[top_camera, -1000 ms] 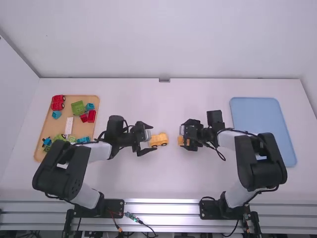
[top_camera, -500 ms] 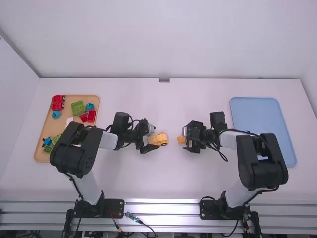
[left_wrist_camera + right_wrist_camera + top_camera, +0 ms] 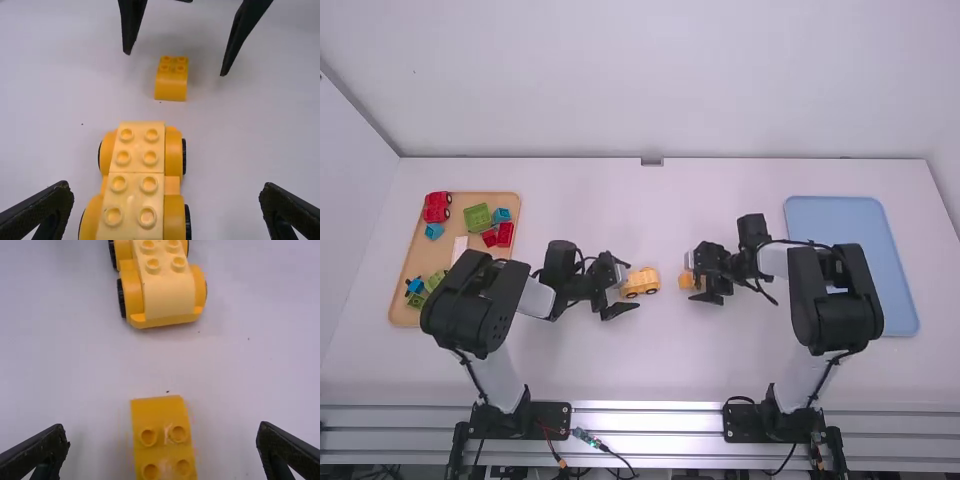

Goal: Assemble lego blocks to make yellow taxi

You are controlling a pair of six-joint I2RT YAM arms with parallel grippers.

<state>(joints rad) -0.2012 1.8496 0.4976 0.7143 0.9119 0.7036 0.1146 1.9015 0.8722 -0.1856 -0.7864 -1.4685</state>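
Here's the left gripper (image 3: 633, 285), fingers spread wide, the yellow car (image 3: 137, 182) sitting between them, touching neither! Straight ahead of it, past the car, there's the small yellow block (image 3: 162, 415) on the table (image 3: 670, 370), and the right gripper (image 3: 689, 276) has its own fingers parted around that, a gap on either side!

links (image 3: 500, 380) white | joint housings (image 3: 475, 300) black, rounded | cables (image 3: 800, 241) thin, black | base plates (image 3: 548, 415) black | left claw (image 3: 633, 285) black, tapered
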